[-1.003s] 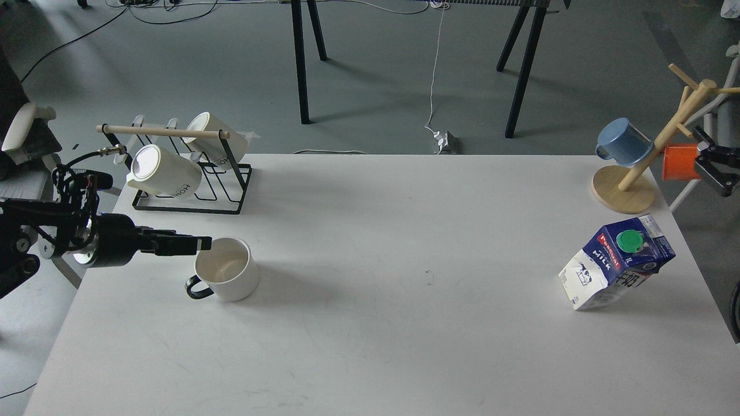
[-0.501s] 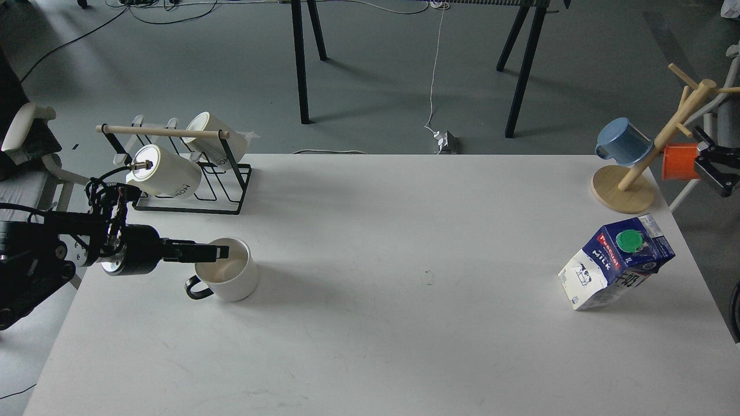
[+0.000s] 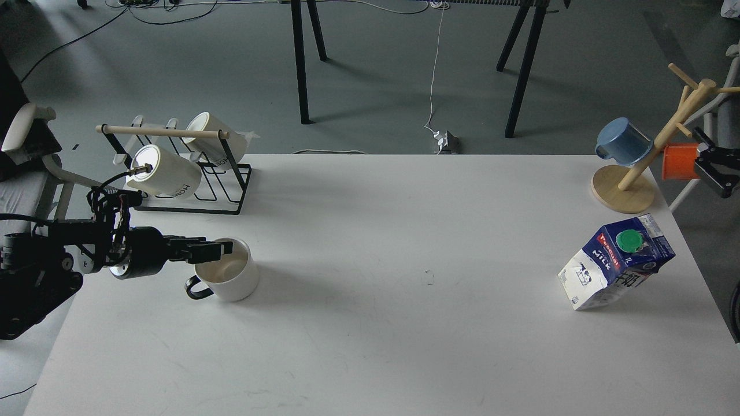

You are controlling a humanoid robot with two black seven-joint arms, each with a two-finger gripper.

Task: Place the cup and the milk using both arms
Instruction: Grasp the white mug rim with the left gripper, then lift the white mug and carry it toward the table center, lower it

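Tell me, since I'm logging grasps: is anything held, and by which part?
Cannot be told: the left gripper sits over the near rim of the white ceramic cup, fingers indistinct.

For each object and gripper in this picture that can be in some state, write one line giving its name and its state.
white cup: upright on table, empty, handle toward near-left
milk carton: upright on table, green cap on
left gripper: over cup's rim, jaws unclear
blue mug: hung on wooden tree
two white mugs: lying on wire rack
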